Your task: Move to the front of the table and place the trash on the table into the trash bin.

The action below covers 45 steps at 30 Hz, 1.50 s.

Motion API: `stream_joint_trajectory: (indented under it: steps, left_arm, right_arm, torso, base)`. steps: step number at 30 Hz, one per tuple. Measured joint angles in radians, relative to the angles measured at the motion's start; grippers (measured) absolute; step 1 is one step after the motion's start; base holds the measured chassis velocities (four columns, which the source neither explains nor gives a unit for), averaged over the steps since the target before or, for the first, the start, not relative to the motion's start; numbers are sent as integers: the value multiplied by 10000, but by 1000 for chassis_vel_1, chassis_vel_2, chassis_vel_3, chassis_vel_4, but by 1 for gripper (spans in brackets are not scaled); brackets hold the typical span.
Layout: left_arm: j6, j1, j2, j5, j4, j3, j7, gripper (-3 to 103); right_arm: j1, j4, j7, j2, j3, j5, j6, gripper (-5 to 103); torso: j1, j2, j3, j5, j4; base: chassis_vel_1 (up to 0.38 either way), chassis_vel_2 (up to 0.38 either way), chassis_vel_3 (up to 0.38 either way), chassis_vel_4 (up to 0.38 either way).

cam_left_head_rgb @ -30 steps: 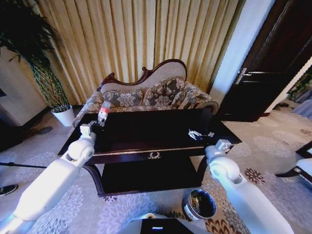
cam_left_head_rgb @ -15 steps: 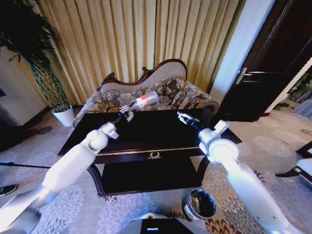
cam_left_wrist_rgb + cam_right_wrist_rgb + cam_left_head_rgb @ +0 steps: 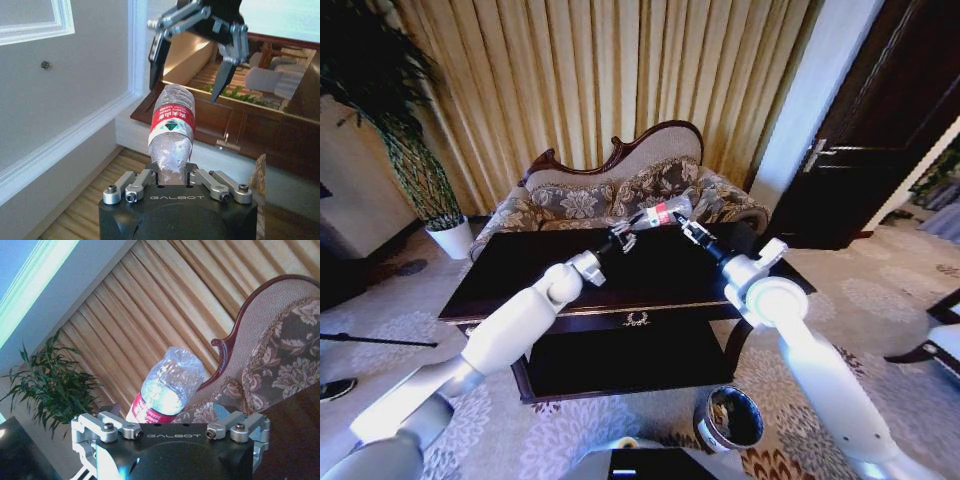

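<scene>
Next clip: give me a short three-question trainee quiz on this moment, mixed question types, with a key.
1. True or false: the left gripper is shut on the bottle.
2. How do the right gripper's fingers stand? A) open, at the bottle's free end B) clamped on the trash bin C) resting on the table
3. Fill in: the bottle's label is ____.

Key: 1 true; 2 A; 3 red.

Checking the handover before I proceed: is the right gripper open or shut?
Open. In the left wrist view the right gripper's fingers are spread just beyond the bottle's far end, not touching it.
</scene>
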<state>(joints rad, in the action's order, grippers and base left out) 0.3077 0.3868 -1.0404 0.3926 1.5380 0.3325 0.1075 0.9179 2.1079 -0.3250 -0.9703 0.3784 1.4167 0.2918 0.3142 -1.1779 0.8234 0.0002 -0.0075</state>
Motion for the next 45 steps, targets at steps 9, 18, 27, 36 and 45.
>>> stream_joint_trajectory:
  steps: [9, 18, 27, 36, 45]
  left_arm:
    - [-161, -188, -572, -198, -14, 538, 61, 24]
    - [-165, -201, -567, -311, 104, 924, 129, 24]
    - [-322, -176, -422, -366, 332, 1008, 135, 22]
    - [-219, -172, -48, -737, 767, 1326, -141, 44]
    - [-401, 74, 753, -2213, 1602, 1087, 41, 83]
  right_arm:
    - [-107, -129, 79, -133, 161, -490, -31, 100]
    - [-46, -122, 90, -116, 281, -808, -92, 84]
    - [-14, -64, 90, -97, 300, -1017, -120, 51]
    - [89, -173, 157, -188, 419, -1574, -261, 31]
    - [-40, -863, 108, -150, 767, -2925, -492, 22]
  torso:
    - [0, 0, 0, -1, -1]
    - [0, 0, 0, -1, 0]
    - [0, 0, 0, -2, 0]
    - [0, -1, 0, -1, 0]
    - [0, -1, 0, -2, -1]
  base:
    - [0, 0, 0, 0]
    - [0, 0, 0, 0]
    - [0, 0, 0, 0]
    - [0, 0, 0, 0]
    - [0, 0, 0, 0]
